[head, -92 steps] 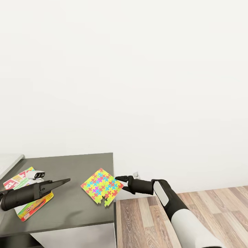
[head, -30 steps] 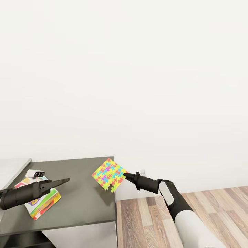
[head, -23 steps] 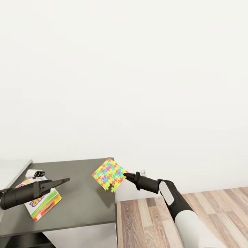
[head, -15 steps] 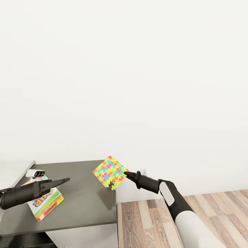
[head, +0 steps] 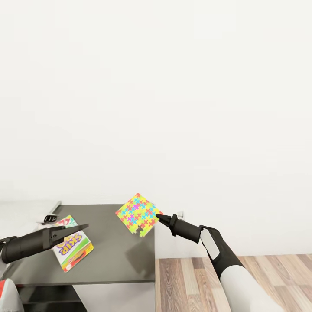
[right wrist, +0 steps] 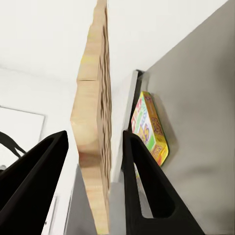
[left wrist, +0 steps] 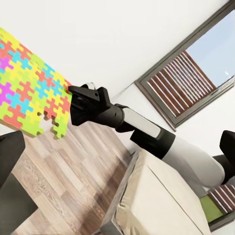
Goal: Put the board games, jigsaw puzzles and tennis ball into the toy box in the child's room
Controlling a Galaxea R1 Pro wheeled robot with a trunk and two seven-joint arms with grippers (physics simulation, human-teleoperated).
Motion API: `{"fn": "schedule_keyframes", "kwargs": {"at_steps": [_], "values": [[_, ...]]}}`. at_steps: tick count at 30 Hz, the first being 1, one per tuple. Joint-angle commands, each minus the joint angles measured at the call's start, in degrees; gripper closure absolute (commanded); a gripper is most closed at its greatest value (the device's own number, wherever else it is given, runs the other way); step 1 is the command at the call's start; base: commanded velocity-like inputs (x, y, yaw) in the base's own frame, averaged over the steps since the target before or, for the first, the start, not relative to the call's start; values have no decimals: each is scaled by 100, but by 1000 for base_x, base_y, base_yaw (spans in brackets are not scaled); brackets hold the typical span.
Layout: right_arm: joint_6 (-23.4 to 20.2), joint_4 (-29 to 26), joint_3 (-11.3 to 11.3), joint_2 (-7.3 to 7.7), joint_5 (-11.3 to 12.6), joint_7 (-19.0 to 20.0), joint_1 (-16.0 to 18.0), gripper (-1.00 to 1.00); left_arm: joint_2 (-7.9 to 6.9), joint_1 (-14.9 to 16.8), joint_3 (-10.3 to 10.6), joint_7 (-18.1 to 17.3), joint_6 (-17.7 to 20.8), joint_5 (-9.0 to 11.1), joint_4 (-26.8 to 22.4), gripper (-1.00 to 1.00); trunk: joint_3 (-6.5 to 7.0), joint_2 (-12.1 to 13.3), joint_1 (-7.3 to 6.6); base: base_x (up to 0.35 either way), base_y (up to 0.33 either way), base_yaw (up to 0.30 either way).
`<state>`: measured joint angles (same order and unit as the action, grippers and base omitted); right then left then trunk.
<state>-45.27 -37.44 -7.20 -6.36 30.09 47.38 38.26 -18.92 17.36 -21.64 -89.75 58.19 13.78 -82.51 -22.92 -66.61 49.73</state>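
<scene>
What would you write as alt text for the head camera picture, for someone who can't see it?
The robot's right pincer holds a colourful jigsaw puzzle mat tilted in the air over the edge of a dark grey table. Its left pincer hovers above a "SKIP BO" game box lying there, before a bare white wall.

Dark grey desk (head: 112,255) section, low, set against white wall; lighter grey top adjoins at its left. Lying flat on dark surface near left side: "SKIP BO" box (head: 73,249), turned askew. Just behind it, a small white object (head: 47,219), too small to identify. Wood-plank floor (head: 268,271) to the right.
</scene>
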Motion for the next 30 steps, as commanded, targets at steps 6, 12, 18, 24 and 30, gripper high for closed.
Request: {"fn": "schedule_keyframes", "kwargs": {"at_steps": [6,12,18,24,30], "values": [[-18,0,-27,14,-21,14,-1,100,-2,4,267,-25,54,-16,-1,-100,152,238,-132,0,0,170],[-22,0,-29,82,-21,4,-3,100,-10,4,347,-25,45,-24,0,-100,272,479,-264,0,0,53],[-5,0,-29,282,-27,-82,-3,100,-11,4,353,-25,43,-25,4,-100,381,720,-396,0,0,3],[-2,0,-27,343,-21,-34,-3,100,-7,10,353,-25,40,-25,7,-100,489,960,-527,0,0,0],[52,0,-32,346,-21,-35,-3,100,-7,13,353,-25,35,-25,7,-100,596,1201,-659,0,0,1]]}}
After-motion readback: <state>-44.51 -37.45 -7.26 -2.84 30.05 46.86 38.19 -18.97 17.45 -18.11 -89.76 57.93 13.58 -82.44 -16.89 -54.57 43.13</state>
